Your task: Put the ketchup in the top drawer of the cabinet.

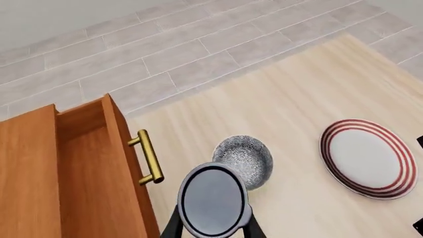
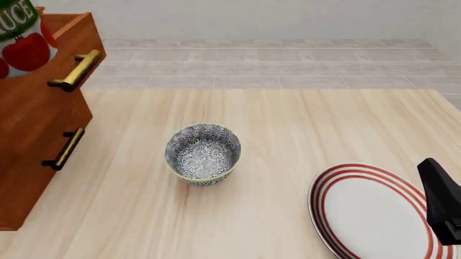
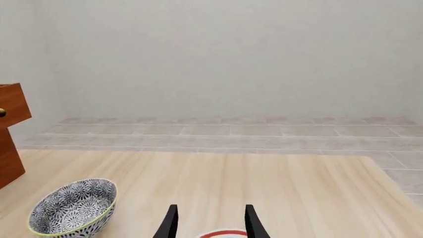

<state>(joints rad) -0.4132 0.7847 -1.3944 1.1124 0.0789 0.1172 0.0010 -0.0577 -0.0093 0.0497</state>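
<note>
In the left wrist view, the left gripper [image 1: 213, 229] has its jaws clamped on the small red ketchup can with the glossy grey top [image 1: 213, 200], held high just outside the open reddish-brown wooden top drawer [image 1: 92, 163] with its brass handle. I judge it should travel sideways over the drawer front before lowering.

In the front view, the ketchup [image 2: 21, 38] hangs beside the wooden cabinet [image 2: 36, 140]; the grey patterned bowl [image 2: 202, 154] sits well apart on the pale table [image 2: 288, 140].

In the right wrist view, the right gripper [image 3: 210, 224] idles, its jaws apart and holding nothing.
</note>
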